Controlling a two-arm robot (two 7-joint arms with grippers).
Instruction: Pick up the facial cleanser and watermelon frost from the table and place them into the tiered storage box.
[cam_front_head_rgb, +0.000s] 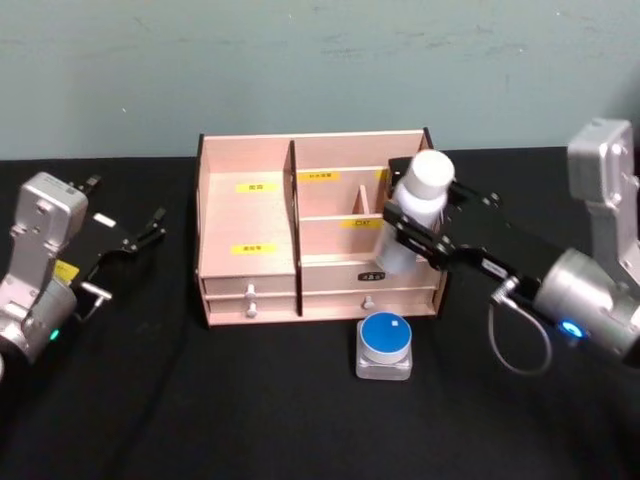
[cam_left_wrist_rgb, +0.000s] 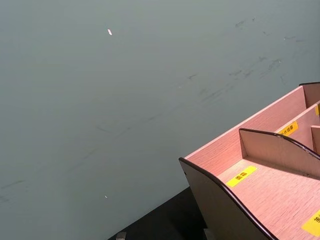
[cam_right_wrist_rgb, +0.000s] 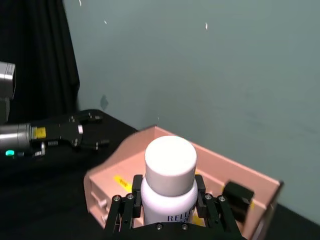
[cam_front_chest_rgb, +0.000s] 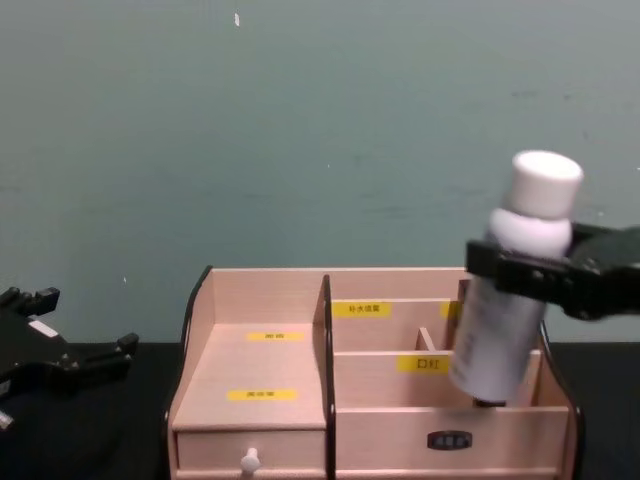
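Head view: the right claw (cam_front_head_rgb: 408, 228) is clamped around the white bottle (cam_front_head_rgb: 424, 190), holding it tilted over the right end of the storage box (cam_front_head_rgb: 248, 215). The blue-lidded jar (cam_front_head_rgb: 384, 346) stands on the black tabletop (cam_front_head_rgb: 200, 400), just in front of the box's right half. The left claw (cam_front_head_rgb: 145, 232) hangs left of the box, fingers apart and gripping nothing.

Left wrist view: one corner of the box (cam_left_wrist_rgb: 270, 200) shows, with its yellow labels, against a grey-green wall (cam_left_wrist_rgb: 125, 90).

Right wrist view: black fingers (cam_right_wrist_rgb: 134, 197) press both sides of the bottle (cam_right_wrist_rgb: 170, 172) below its cap.

Chest view: the bottle (cam_front_chest_rgb: 505, 320) leans, its base raised over the box's right compartments.
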